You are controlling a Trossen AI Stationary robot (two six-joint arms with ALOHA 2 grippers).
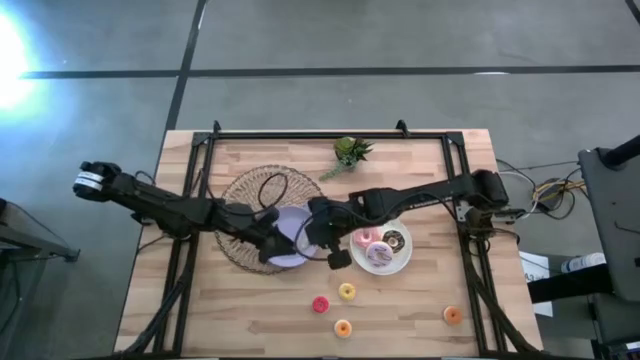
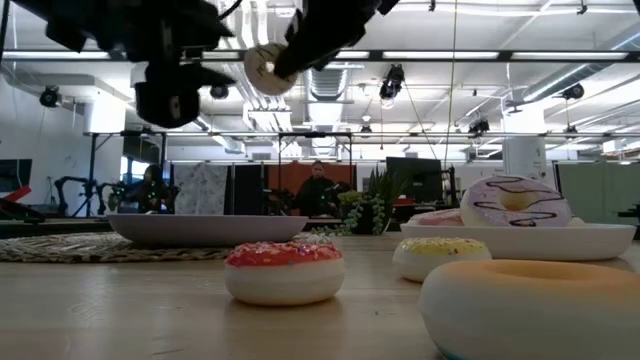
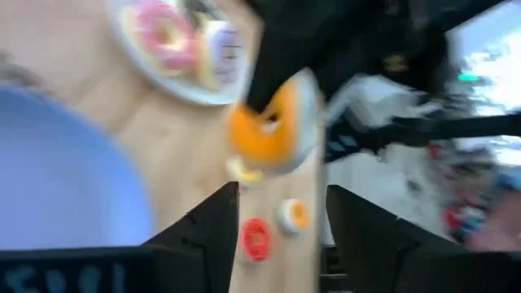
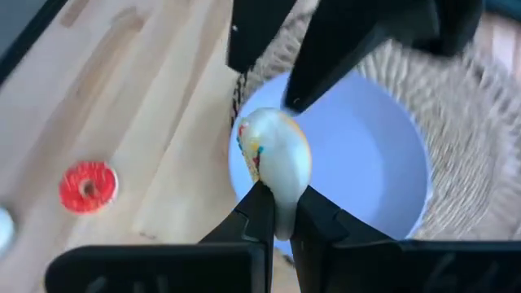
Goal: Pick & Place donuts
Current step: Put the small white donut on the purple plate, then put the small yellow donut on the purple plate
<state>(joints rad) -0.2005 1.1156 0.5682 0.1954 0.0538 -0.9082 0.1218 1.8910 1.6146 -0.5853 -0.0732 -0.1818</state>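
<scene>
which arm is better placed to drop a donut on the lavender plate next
Right. The right gripper is shut on a donut, held over the lavender plate's rim. The left gripper is open beside it and holds nothing.

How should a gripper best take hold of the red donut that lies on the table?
Come straight down from above and close on the red donut across its outer rim. It lies flat on the table, hole upward, so its low sides offer little from the side. Stay clear of the yellow donut beside it.
</scene>
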